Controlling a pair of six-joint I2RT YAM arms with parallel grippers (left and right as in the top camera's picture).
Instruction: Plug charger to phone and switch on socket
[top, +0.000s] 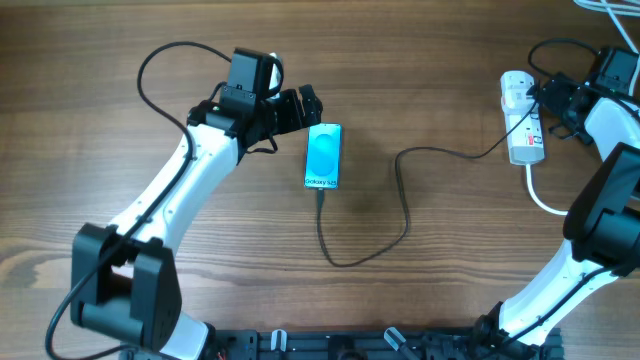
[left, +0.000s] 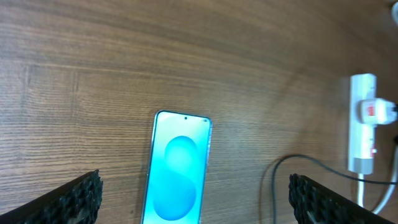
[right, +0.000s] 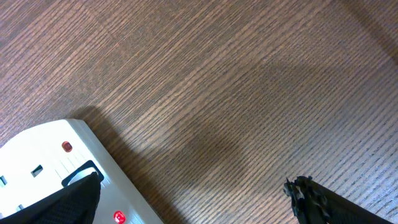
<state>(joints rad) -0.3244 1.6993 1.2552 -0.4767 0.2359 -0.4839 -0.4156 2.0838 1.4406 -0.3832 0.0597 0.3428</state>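
The phone (top: 323, 156) lies flat mid-table, turquoise screen up, white band at its near end. The thin black charger cable (top: 400, 190) runs from the phone's near end, loops round and leads right to the white socket strip (top: 524, 118). My left gripper (top: 305, 105) is open just left of the phone's far end; in the left wrist view the phone (left: 177, 171) lies between its open fingers (left: 193, 202). My right gripper (top: 552, 98) is open at the strip's right edge. In the right wrist view one finger rests on the strip (right: 43, 162) by a red light (right: 118, 216).
The strip's thick white lead (top: 540, 195) curves down toward the right arm. A white plug adapter (left: 373, 112) sits in the strip, seen in the left wrist view. More white cable (top: 610, 15) lies at the far right corner.
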